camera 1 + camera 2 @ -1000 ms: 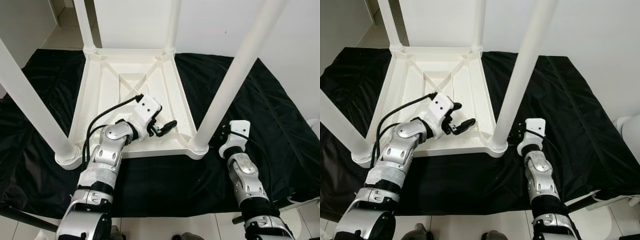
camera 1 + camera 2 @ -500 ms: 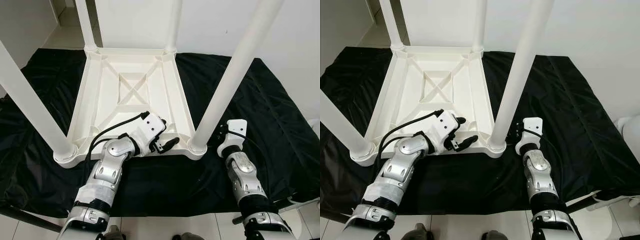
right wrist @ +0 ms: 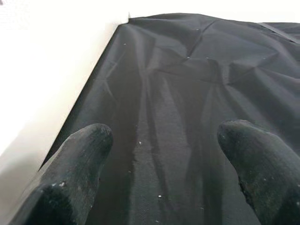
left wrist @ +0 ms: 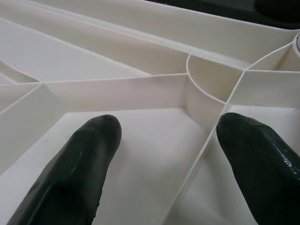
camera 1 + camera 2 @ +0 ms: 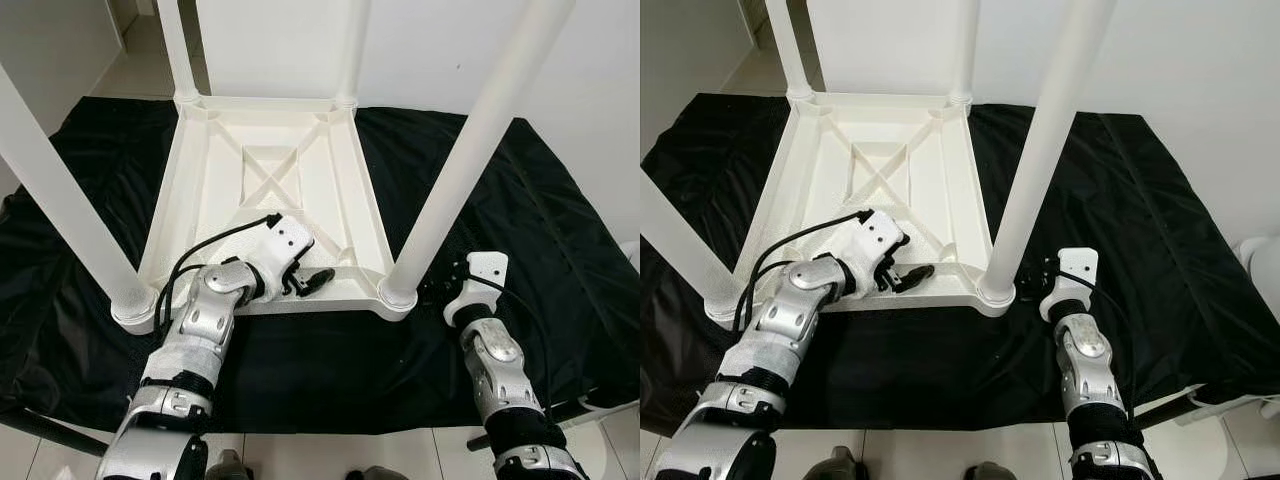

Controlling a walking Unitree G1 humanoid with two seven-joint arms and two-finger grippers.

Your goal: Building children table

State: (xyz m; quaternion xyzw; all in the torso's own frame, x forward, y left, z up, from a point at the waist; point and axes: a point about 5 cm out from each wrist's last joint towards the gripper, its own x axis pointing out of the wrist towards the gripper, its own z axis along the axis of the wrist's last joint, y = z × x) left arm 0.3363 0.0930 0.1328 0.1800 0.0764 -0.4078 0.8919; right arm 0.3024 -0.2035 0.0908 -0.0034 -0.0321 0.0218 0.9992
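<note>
White moulded-plastic children's table (image 5: pixel 270 190) lies upside down on a black cloth sheet (image 5: pixel 540 230) spread over a table top above the pale tiled floor (image 5: pixel 130 75), beside a white wall (image 5: pixel 600 90). Ribbed underside faces up: a raised square panel crossed by an X at the centre, diagonal struts running out to the corners. Four round white plastic legs stand up from corner sockets; the near-right leg (image 5: pixel 470 160) rises steeply past the head camera, the near-left leg (image 5: pixel 60 205) likewise. Left gripper (image 5: pixel 312 281) is low over the near edge of the underside, fingers spread apart and holding nothing; the left wrist view shows both black fingertips (image 4: pixel 75 173) over the white ribbing near a curved socket wall. Right gripper (image 3: pixel 164 159) is just right of the near-right leg's base, over the cloth, fingers apart and empty, the white table edge running along one side in its wrist view. Against half a second ago: left gripper has drawn back a little toward the robot's left, still over the near rim; right arm sits slightly lower and further right of the leg. Table and legs unchanged in place.
</note>
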